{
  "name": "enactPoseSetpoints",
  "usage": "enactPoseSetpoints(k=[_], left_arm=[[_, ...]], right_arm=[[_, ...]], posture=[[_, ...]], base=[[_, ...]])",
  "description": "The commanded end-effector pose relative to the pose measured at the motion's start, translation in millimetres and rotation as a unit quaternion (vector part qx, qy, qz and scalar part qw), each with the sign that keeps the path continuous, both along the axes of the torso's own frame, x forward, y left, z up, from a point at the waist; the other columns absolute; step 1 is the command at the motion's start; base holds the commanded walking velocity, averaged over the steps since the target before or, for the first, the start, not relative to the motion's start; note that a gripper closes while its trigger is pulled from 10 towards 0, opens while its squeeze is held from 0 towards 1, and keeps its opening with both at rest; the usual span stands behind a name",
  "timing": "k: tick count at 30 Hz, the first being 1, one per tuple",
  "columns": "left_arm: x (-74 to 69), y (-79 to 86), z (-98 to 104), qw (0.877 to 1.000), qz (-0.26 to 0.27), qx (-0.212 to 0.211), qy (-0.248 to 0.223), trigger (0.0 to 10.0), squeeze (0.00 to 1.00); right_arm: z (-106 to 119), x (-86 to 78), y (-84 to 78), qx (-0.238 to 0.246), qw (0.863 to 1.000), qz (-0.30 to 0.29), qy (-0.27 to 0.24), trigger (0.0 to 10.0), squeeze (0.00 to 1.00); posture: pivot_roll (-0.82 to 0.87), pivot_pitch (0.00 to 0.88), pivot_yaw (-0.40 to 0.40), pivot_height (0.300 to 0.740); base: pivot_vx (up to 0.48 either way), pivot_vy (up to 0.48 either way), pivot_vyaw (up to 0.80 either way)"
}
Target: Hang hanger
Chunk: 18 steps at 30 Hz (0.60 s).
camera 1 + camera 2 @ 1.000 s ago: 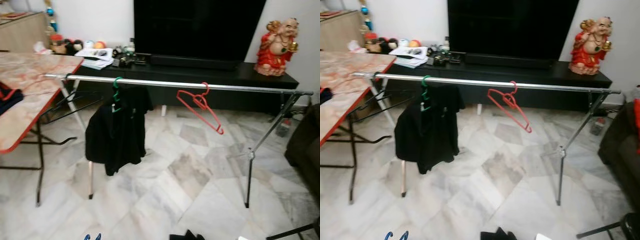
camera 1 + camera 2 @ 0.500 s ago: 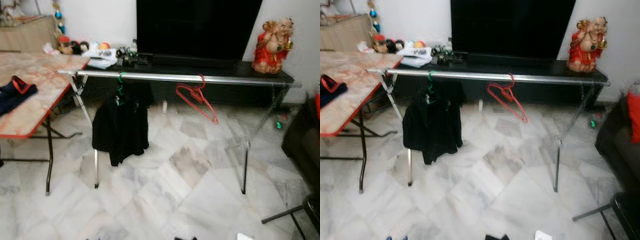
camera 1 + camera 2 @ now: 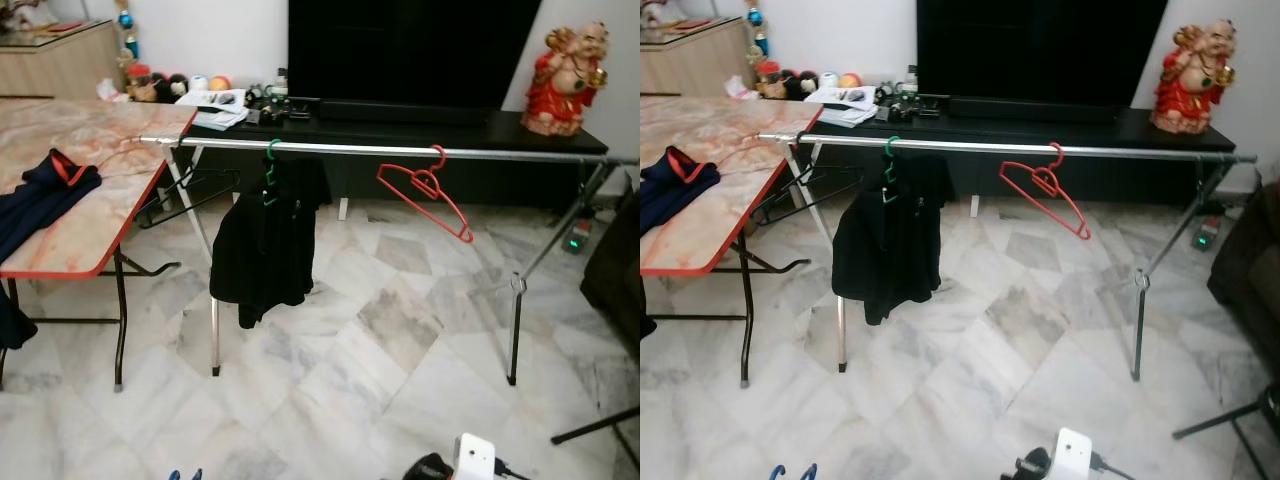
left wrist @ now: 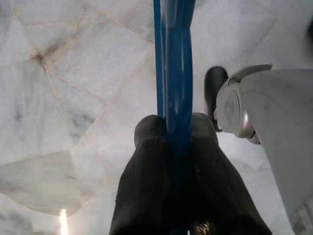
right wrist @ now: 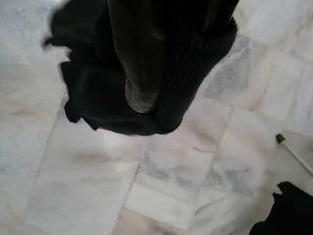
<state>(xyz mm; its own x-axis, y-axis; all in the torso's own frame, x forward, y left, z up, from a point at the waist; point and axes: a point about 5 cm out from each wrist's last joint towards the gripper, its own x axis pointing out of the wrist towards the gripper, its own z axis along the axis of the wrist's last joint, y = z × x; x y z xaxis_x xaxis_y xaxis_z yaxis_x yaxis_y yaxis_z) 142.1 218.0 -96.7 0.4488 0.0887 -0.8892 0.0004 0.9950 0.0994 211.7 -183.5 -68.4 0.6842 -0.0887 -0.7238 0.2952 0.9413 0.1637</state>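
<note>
1. A pale marble-tiled floor (image 3: 380, 330) spreads out ahead of the robot, with a dark television stand (image 3: 400, 130) against the far wall.
2. Nearest, the left gripper (image 4: 171, 132) hangs low over the tiles, its two black fingers (image 4: 146, 161) clamped on a blue hanger (image 4: 173, 73); the hanger's tips just peek in at the lower edge of the head views (image 3: 790, 472).
3. The right gripper (image 5: 146, 93) is wrapped in a black garment (image 5: 98, 98) that drapes over its fingers; a firm grasp cannot be told.
4. Further out stands a silver clothes rail (image 3: 400, 151) on folding legs.
5. On the rail hang a black jacket (image 3: 265, 240) on a green hanger (image 3: 268, 170) and, well apart to the right, an empty red hanger (image 3: 425, 195).
6. To the left is a marble-topped folding table (image 3: 90, 180) bearing dark clothing (image 3: 40, 200).
7. A red figurine (image 3: 568, 85) sits on the stand's right end.
</note>
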Motion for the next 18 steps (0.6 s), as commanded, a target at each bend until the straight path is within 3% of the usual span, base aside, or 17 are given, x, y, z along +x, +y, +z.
enactPoseSetpoints(k=[1, 7, 9, 11, 15, 18], left_arm=[[-3.5, 0.6, -1.2, 1.000, -0.012, 0.004, 0.007, 10.0, 0.00], [22.1, 12.7, 12.7, 0.998, -0.036, 0.025, -0.051, 10.0, 0.00], [40.9, 18.8, 24.3, 0.994, -0.045, 0.026, -0.095, 10.0, 0.00], [51.1, 19.8, 30.5, 0.992, -0.054, 0.024, -0.115, 10.0, 0.00], [90.8, 16.8, 57.6, 0.977, -0.098, 0.002, -0.192, 10.0, 0.00], [114.4, 3.0, 77.2, 0.957, -0.188, -0.035, -0.218, 10.0, 0.00]], right_arm=[[5.6, 7.5, -3.7, -0.005, 1.000, -0.004, -0.021, 10.0, 0.00], [27.0, 37.7, -4.5, -0.022, 0.997, 0.017, -0.078, 10.0, 0.00], [42.4, 56.1, -6.4, -0.023, 0.993, 0.012, -0.116, 10.0, 0.00], [49.4, 64.1, -6.3, -0.024, 0.991, 0.013, -0.132, 10.0, 0.00], [75.0, 90.9, -2.6, -0.031, 0.982, 0.033, -0.181, 10.0, 0.00], [92.0, 107.4, 3.2, -0.044, 0.976, 0.058, -0.204, 10.0, 0.00]], posture=[[0.09, 0.000, -0.046, 0.740], [0.10, 0.000, -0.048, 0.740], [0.10, 0.000, -0.048, 0.740], [0.10, 0.000, -0.047, 0.740], [0.10, 0.000, -0.050, 0.740], [0.11, 0.000, -0.054, 0.740]], base=[[0.000, 0.000, 0.00], [0.000, 0.000, 0.00], [0.000, 0.000, 0.00], [0.000, 0.000, 0.00], [0.000, 0.000, 0.00], [0.000, 0.000, 0.00]])
